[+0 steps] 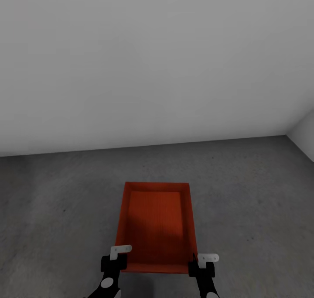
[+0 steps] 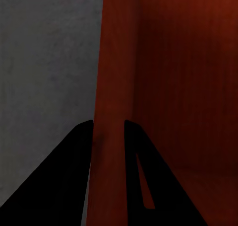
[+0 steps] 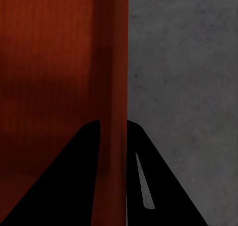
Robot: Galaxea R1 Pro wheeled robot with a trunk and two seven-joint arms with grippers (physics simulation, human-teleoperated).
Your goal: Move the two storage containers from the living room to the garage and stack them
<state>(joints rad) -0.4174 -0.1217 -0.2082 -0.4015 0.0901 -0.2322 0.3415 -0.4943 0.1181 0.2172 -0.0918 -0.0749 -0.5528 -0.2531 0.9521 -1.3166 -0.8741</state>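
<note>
Both grippers, left and right, pinch the side walls of the red-orange open-topped rectangular storage container over the garage's dark grey concrete floor, so lower evenly, level, before letting go.

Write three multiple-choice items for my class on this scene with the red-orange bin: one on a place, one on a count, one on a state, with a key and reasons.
1. Where does the left gripper hold the red-orange rectangular open-topped bin?
A. far wall
B. near left corner
C. middle of the bottom

2. How many red-orange bins appear in the head view?
A. one
B. two
C. three

3. How does the right gripper stand?
A. open above the bin
B. shut on a bin wall
C. resting on the grey concrete floor

Key: 1 B, its fingers straddle the side wall at that corner; 2 A, a single bin lies before the white wall; 3 B, the wall passes between its fingers.
</note>
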